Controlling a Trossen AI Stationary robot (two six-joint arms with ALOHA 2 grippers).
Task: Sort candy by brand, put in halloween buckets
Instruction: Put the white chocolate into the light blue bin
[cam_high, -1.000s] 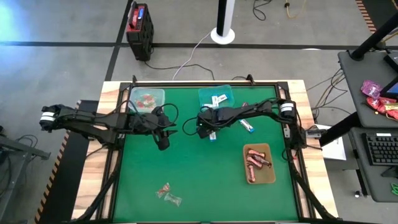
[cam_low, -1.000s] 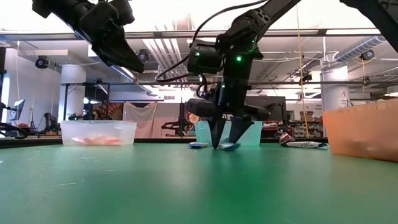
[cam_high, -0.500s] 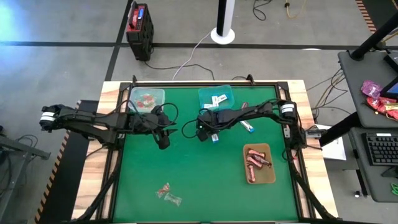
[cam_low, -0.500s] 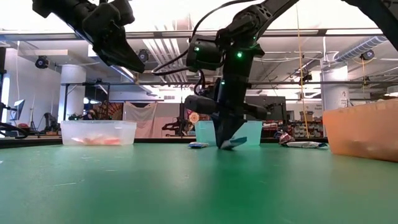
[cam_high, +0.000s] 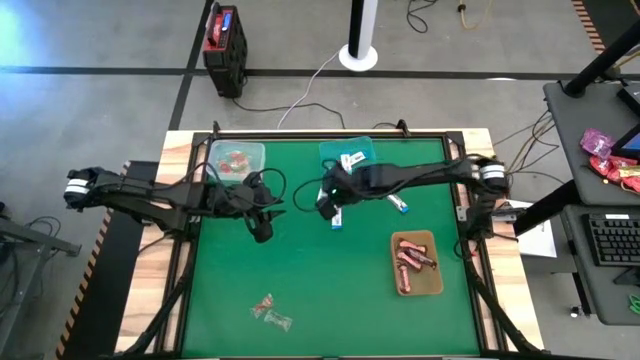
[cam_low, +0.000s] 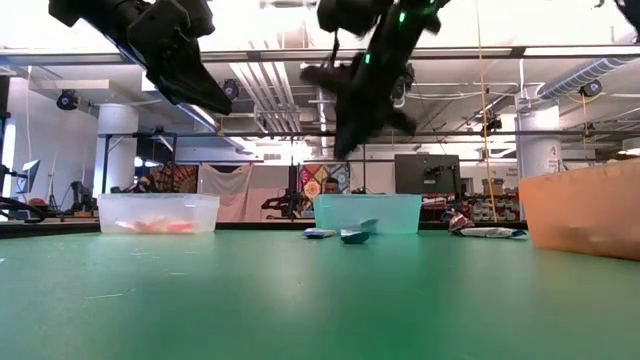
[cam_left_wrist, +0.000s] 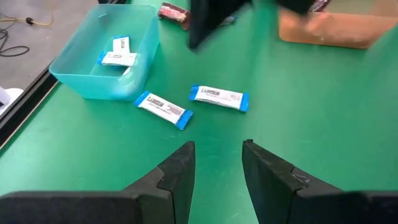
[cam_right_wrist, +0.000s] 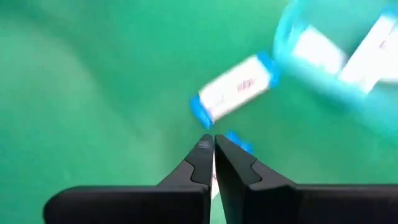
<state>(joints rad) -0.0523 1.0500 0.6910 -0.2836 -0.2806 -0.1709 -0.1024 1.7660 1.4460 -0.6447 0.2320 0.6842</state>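
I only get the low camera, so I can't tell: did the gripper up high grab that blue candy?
Observer: No. The right wrist view shows the right gripper shut with nothing between its fingers. The white-and-blue packet lies on the table under it.
Operator: Is there any candy in the blue-green bucket?
Observer: Yes. From above, the teal bucket holds two white-and-blue packets.
Operator: Is the other gripper holding something?
Observer: No. Its wrist view shows the left gripper open and empty above the table.
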